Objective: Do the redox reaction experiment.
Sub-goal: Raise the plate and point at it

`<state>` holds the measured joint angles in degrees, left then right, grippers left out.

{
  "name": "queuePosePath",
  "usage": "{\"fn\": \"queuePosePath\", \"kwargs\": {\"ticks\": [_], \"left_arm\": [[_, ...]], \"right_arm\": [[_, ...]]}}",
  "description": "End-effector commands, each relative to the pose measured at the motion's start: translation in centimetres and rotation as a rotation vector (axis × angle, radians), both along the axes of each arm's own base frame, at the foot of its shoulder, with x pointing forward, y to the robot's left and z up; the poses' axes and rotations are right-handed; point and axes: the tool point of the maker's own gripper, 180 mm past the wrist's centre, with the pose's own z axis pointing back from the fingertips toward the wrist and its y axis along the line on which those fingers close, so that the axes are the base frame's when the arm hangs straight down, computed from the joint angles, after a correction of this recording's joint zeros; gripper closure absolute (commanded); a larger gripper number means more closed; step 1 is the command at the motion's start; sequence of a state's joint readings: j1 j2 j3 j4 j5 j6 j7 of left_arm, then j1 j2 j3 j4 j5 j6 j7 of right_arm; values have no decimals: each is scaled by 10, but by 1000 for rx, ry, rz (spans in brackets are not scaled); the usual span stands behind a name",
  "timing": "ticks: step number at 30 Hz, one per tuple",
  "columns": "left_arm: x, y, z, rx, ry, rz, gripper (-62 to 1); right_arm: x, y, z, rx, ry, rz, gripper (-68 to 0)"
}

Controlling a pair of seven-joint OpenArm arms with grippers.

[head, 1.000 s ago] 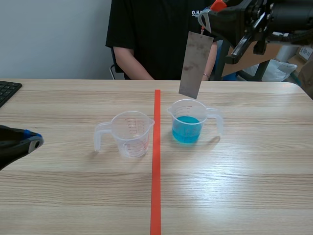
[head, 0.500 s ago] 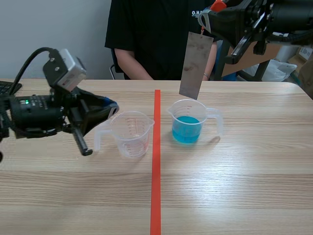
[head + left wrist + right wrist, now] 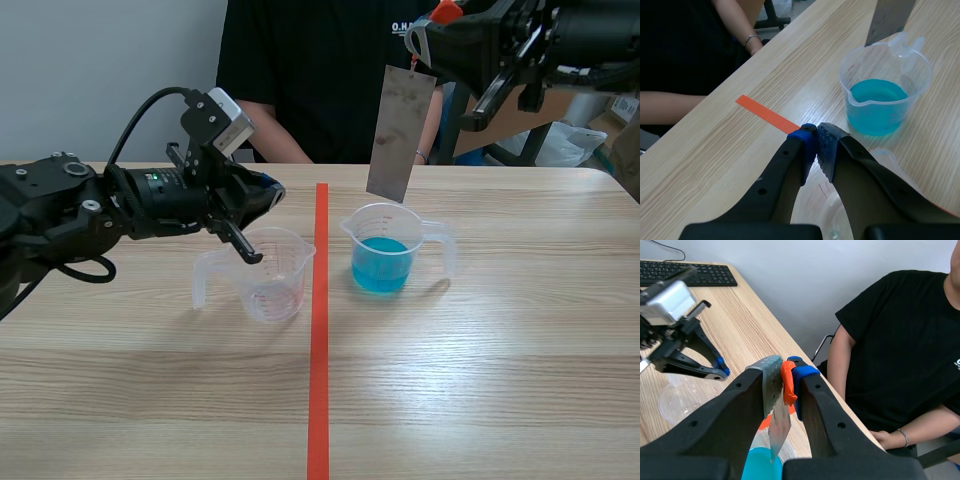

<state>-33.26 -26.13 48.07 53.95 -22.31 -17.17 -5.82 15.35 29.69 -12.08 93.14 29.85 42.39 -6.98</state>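
I work in what looks like an office set up for tests. My bench (image 3: 500,380) is a pale wood-grain desk top, with a black computer keyboard (image 3: 690,272) by its left edge and a plain pale wall (image 3: 110,70) behind. A person (image 3: 320,80) sits at the far edge on a wheeled office chair (image 3: 771,22). Past the far right corner are a cardboard box (image 3: 575,105) and a plastic bag (image 3: 572,145). A plastic measuring jug of blue liquid (image 3: 385,250) and an orange-red tape line (image 3: 319,340) add a touch of the lab.
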Motion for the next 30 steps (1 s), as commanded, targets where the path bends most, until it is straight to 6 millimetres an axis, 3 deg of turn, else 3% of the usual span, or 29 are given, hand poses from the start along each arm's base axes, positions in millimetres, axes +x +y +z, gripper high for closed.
{"fn": "queuePosePath", "kwargs": {"ticks": [1, 16, 30], "left_arm": [[5, -16, 19, -46, -42, -27, -27], [12, -59, 19, -93, -34, -96, -27], [12, -79, 30, -124, -56, -105, -27]], "right_arm": [[1, -2, 19, 9, -54, 6, -15], [1, -2, 19, 9, -53, 6, -15], [1, -2, 18, 6, -49, 4, -15]]}}
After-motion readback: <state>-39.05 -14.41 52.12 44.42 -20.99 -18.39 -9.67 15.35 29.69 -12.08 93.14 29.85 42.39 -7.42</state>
